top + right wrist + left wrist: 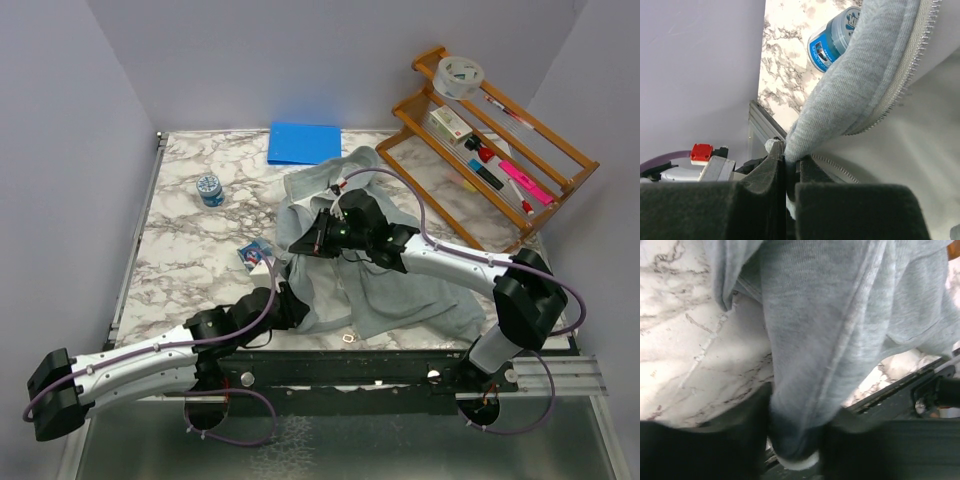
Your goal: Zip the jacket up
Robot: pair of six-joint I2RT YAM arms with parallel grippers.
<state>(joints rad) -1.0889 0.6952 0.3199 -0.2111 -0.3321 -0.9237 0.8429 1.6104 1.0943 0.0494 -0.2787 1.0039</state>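
While the grey-green jacket (420, 290) lies rumpled across the middle and right of the marble table (190, 240), both arms reach into it. The left arm stretches low from the near left corner, with the left gripper (288, 306) at the garment's near-left hem. The right arm bends in from the near right, and the right gripper (308, 243) sits at the jacket's left front edge.

The overhead view hides both sets of jaws. The left wrist view shows its jaws closing on a bunched fold of knit hanging between them. In the right wrist view the fingers (765, 175) pinch narrowly on a front edge lined with bare zipper teeth (905, 80).

A wooden rack (500, 150) stands far right. A blue folder (304, 143) lies just beside the collar. A blue tin (209, 189) sits apart to the left.
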